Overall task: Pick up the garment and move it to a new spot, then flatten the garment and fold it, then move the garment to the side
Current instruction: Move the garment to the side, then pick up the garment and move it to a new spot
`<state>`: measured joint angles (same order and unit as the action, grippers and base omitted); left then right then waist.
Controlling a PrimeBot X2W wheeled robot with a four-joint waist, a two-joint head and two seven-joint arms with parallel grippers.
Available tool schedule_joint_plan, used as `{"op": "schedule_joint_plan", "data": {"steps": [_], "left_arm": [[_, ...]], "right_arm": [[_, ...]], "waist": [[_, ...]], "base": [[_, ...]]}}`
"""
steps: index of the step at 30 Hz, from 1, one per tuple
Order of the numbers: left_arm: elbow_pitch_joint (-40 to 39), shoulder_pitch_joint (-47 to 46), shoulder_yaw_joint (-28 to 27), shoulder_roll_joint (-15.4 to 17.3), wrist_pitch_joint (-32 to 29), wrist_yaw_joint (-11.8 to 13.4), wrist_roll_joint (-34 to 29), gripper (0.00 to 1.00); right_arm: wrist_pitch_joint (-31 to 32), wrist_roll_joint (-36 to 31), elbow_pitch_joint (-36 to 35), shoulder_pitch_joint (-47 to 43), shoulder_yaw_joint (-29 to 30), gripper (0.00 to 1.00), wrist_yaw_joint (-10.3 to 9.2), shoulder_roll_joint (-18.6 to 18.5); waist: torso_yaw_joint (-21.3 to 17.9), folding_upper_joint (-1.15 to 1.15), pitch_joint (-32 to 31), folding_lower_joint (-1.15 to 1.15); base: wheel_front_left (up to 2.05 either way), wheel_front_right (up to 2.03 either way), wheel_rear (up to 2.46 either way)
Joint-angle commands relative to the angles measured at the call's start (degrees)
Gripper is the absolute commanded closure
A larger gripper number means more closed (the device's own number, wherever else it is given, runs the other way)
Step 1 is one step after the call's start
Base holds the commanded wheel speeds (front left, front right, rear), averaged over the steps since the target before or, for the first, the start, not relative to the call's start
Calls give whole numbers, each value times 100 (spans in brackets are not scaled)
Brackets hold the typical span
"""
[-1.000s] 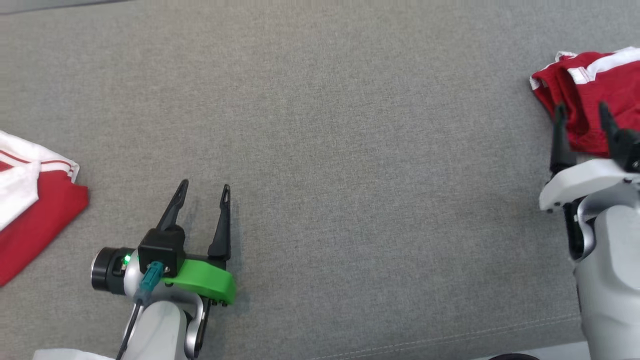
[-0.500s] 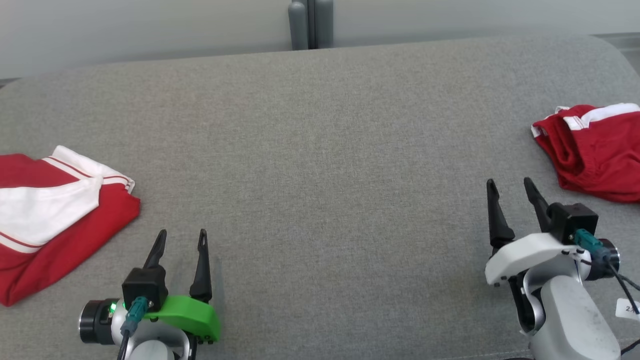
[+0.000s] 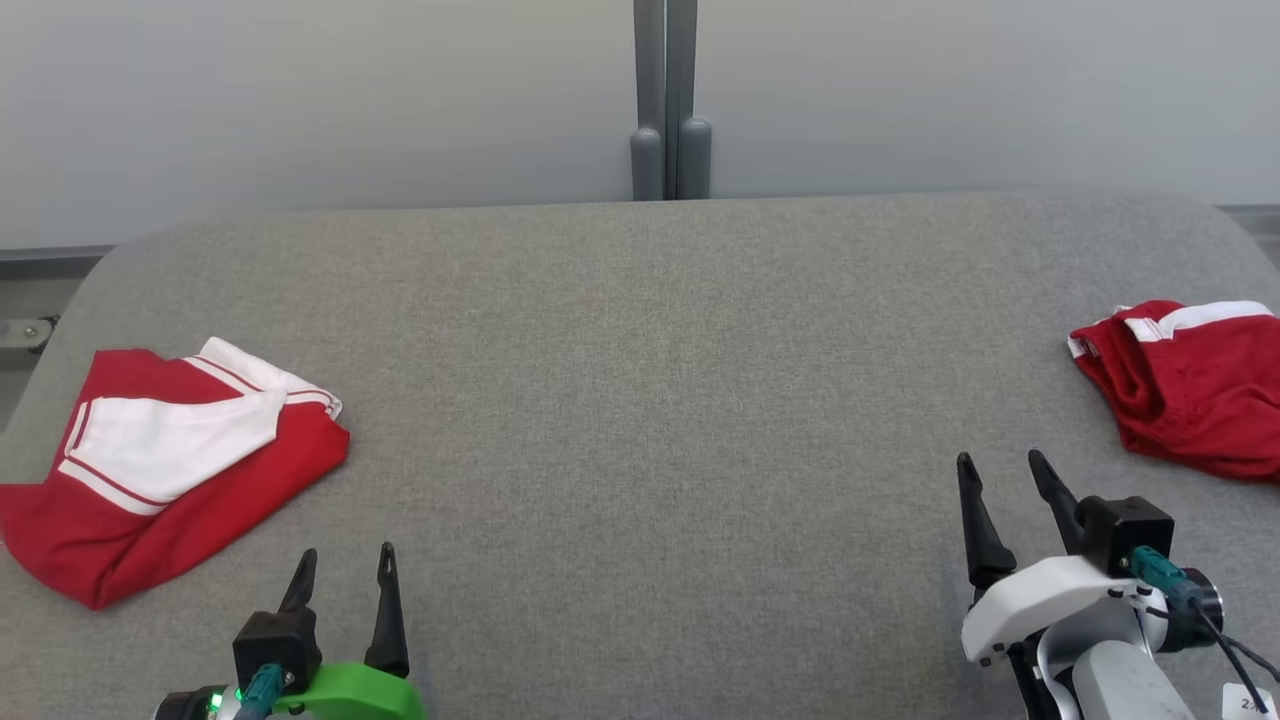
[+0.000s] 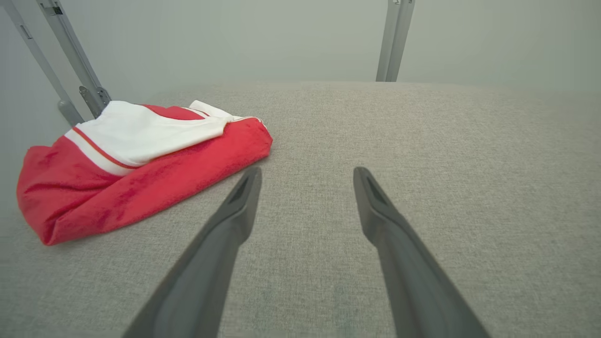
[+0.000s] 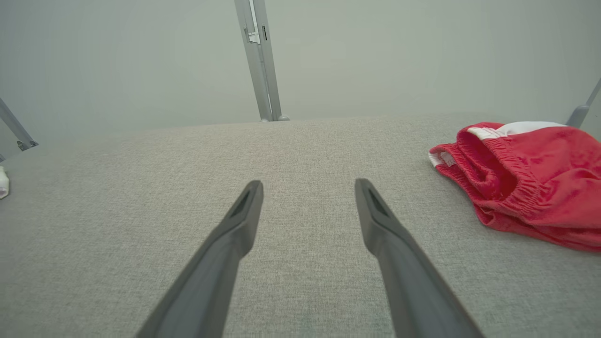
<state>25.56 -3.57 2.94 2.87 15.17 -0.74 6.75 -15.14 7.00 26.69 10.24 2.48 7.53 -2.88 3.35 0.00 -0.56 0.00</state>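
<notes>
Two red-and-white pieces are laid well apart on the grey pad [image 3: 640,420]: the folded garment [image 3: 170,480] at the far left, the shorts [image 3: 1190,390] bunched up at the far right edge. Both get taken in at once from the head view, along with the post [image 3: 668,100] behind the pad. In the left wrist view the folded garment [image 4: 141,164] is seen side-on with slanted struts [image 4: 70,61] behind it. In the right wrist view the gathered waistband of the shorts [image 5: 526,178] is made out. Bare pad is all that's found between each gripper and its nearest piece. The left gripper [image 3: 348,550] and right gripper [image 3: 1000,457] are drawing back toward the near edge, fingers pointed toward the wall, jaws spread wide and empty on both.
</notes>
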Motion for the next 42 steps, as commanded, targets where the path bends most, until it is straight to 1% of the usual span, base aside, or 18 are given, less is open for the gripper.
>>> {"op": "schedule_joint_plan", "data": {"steps": [1,6,14,18,21,24,25,30,33,38,42], "left_arm": [[6,111,-47,9,-7,20,4,0],[-27,215,-118,8,-7,11,-1,0],[-63,170,-132,8,-7,32,68,0],[-41,149,-172,10,-7,120,133,0],[0,96,-229,11,-7,183,144,0],[25,68,-289,11,-7,209,140,0],[25,68,-289,11,-7,209,140,0],[90,97,-473,14,-7,218,66,0],[134,141,-591,14,-7,180,27,0],[174,255,-736,12,-7,172,43,0],[184,325,-805,10,-7,188,101,0]], "right_arm": [[0,71,-37,-132,-41,0,-9,-13],[0,177,-91,-313,-107,0,-9,-12],[0,180,-123,-299,-206,0,-9,-10],[0,180,-146,-251,-230,0,-9,-10],[0,259,-158,-294,-318,0,-9,-9],[0,375,-145,-342,-416,0,-9,-11],[0,375,-145,-342,-416,0,-9,-11],[0,521,-133,-322,-656,0,-9,-12],[0,536,-125,-266,-735,0,-9,-12],[0,600,-88,-226,-852,0,-9,-13],[0,599,-27,-177,-937,0,-9,-14]], "waist": [[67,0,-171,0],[65,0,-229,0],[57,0,-139,0],[201,0,-78,0],[448,0,-28,0],[780,0,7,0],[780,0,7,0],[1406,0,63,0],[1780,0,97,0],[2298,0,127,0],[2534,0,155,0]], "base": [[0,0,0],[0,0,0],[0,0,0],[0,0,0],[0,0,0],[0,0,0],[0,0,0],[0,0,0],[0,0,0],[0,0,0],[0,0,0]]}}
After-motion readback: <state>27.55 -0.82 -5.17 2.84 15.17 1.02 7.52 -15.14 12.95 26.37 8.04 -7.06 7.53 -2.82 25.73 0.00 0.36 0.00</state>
